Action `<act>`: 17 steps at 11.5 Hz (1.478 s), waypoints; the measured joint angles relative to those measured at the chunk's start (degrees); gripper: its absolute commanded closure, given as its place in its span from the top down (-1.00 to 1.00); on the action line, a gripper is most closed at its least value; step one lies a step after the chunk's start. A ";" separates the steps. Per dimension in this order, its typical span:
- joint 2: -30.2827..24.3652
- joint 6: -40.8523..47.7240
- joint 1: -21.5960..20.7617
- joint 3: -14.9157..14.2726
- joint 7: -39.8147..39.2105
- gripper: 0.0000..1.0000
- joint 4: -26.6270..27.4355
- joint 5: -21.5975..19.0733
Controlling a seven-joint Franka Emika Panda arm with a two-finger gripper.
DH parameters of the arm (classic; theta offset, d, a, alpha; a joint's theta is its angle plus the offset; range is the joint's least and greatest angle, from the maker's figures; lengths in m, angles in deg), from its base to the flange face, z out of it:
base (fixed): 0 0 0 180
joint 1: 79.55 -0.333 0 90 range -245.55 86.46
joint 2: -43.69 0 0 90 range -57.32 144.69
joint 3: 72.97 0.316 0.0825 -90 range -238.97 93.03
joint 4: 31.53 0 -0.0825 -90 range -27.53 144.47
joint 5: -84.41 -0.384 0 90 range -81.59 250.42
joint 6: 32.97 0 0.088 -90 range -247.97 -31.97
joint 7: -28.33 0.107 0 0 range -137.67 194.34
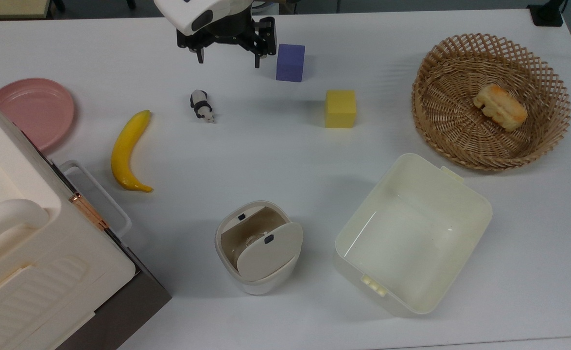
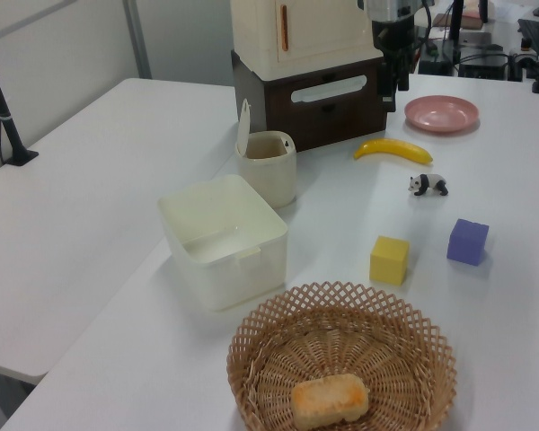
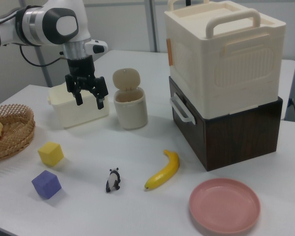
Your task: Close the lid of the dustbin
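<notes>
White table (image 1: 275,160) holds the small off-white plastic dustbin (image 1: 256,277) with its flat beige lid (image 1: 268,250) up, and my empty gripper (image 1: 228,58) hangs wide open, far away.

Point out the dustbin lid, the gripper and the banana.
lid (image 1: 269,250): top view, middle of the raised flap.
gripper (image 1: 229,60): top view, midway between its open fingertips.
banana (image 1: 127,151): top view, middle of its yellow body.
</notes>
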 measured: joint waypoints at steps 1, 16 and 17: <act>0.00 0.06 0.00 0.00 0.00 1.00 0.00 0.00; 0.88 0.11 -0.01 0.02 0.00 0.69 -0.09 0.00; 1.47 -0.64 -0.05 0.07 0.00 0.37 -0.26 0.00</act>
